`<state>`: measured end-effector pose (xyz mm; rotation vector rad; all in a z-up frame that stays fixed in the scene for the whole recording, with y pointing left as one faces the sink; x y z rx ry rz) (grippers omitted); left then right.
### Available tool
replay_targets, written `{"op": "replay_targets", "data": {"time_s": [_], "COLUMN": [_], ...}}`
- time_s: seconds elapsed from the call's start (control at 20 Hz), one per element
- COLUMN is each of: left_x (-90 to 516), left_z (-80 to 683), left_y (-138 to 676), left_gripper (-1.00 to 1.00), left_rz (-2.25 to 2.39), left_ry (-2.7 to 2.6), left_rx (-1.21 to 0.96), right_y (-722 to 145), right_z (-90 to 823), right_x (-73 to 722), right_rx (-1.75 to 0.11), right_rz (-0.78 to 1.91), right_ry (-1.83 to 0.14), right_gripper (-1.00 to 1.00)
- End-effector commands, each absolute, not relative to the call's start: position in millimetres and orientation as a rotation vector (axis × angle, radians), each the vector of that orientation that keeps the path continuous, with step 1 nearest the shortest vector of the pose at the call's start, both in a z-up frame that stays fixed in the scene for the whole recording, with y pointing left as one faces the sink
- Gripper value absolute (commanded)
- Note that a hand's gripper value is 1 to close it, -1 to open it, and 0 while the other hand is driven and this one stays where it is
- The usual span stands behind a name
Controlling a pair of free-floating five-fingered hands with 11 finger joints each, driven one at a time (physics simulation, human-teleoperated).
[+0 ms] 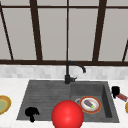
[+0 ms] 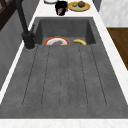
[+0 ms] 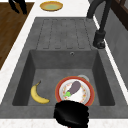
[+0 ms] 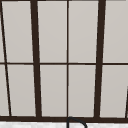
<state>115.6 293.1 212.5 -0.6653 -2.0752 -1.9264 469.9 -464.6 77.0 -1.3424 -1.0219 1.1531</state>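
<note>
My right hand (image 1: 115,91) hovers over the counter just right of the basin, its fingers curled round the end of a small red object (image 1: 122,97). The same hand shows at the far end of the sink (image 2: 61,7) and close at the bottom edge (image 3: 72,115). My left hand (image 1: 31,113) hangs in front of the left corner of the drainboard with relaxed fingers pointing down; it also appears beyond the counter's edge (image 3: 17,6). In the basin lies a red-rimmed plate (image 1: 96,108) with an eggplant (image 3: 74,86) on it, and a banana (image 3: 38,95) beside it.
A red ball (image 1: 67,115) shows in front of the sink. The black faucet (image 1: 67,75) rises behind the sink. A yellow plate (image 1: 7,104) lies on the left counter, another plate (image 2: 86,7) with food on the right counter. A window (image 4: 67,62) stands behind.
</note>
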Motion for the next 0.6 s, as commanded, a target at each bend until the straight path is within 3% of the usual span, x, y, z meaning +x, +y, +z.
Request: {"op": "replay_targets", "data": {"time_s": [0.0,0.35,0.55], "left_x": [115.6,115.6,115.6], "left_z": [212.5,212.5,212.5], "left_y": [293.1,293.1,293.1], "left_gripper": [0.00,0.00,0.00], "left_rz": [-1.926,-1.926,-1.926], "left_ry": [-2.075,-2.075,-2.075], "left_rx": [-0.665,-0.665,-0.665], "right_y": [-466.6,-458.4,-456.2], "right_z": [50.3,23.4,26.2], "right_x": [444.6,400.3,391.1], "right_rx": [-1.332,-1.637,-1.695], "right_rz": [1.221,1.110,1.192], "right_ry": [-1.020,-1.252,-1.399], "right_gripper": [1.00,1.00,1.00]}}
